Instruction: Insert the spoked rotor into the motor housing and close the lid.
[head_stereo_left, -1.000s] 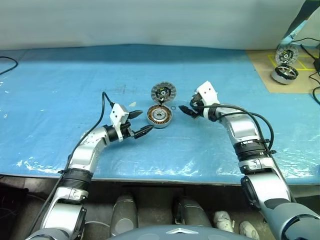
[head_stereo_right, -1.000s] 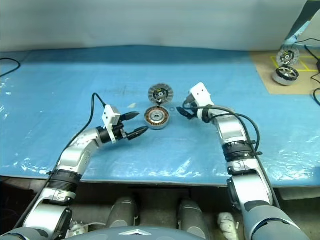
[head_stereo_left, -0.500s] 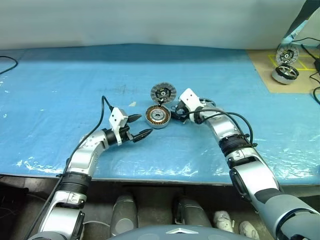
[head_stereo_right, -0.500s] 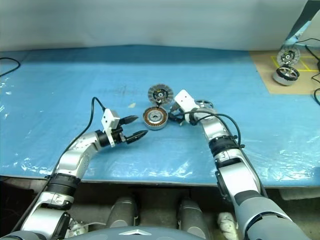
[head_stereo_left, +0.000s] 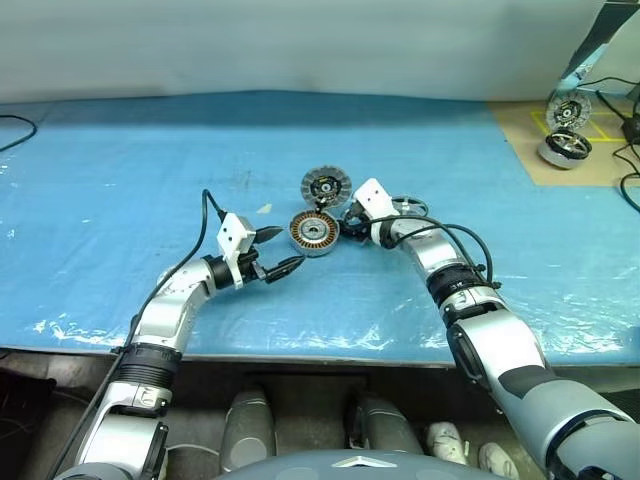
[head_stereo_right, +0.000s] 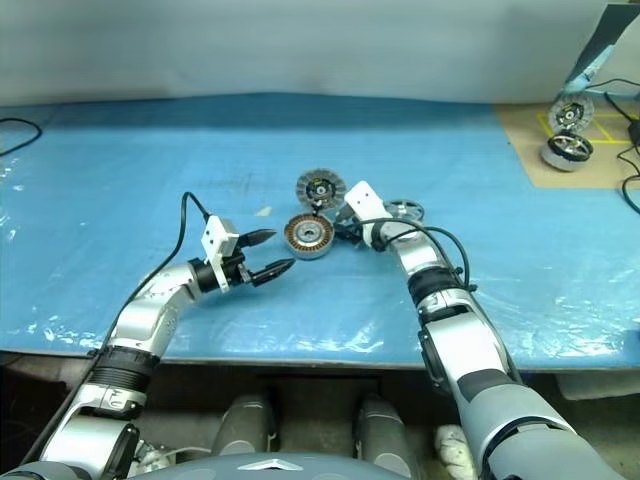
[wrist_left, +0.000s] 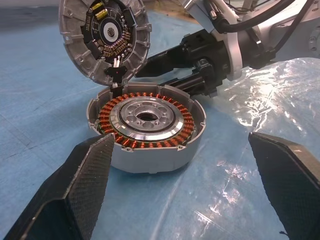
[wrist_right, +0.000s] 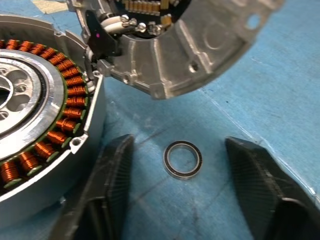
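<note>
The motor housing (head_stereo_left: 316, 232), a low puck with copper windings round a silver centre, lies mid-table. Its lid (head_stereo_left: 327, 186), a ribbed grey disc, stands tilted up at the housing's far edge, joined to it by a small black piece. The spoked rotor (head_stereo_left: 407, 206) lies flat to the right, partly behind my right wrist. My right gripper (head_stereo_left: 347, 220) is low beside the housing's right side, fingers (wrist_right: 116, 165) apart around a tiny washer ring (wrist_right: 183, 160) without touching it. My left gripper (head_stereo_left: 290, 247) hangs open just left of the housing, holding nothing.
A brown board (head_stereo_left: 530, 130) at the far right carries a shiny silver drum wheel (head_stereo_left: 558, 150) and another round part (head_stereo_left: 572, 108). A white scrap (head_stereo_left: 264, 209) lies left of the lid. A black cable (head_stereo_left: 12, 128) lies at the far left. The table's front edge (head_stereo_left: 320, 352) is near.
My right gripper has swung left and down to the housing's right side, and its fingers have narrowed. The rotor now shows behind its wrist. The left arm has stayed put.
</note>
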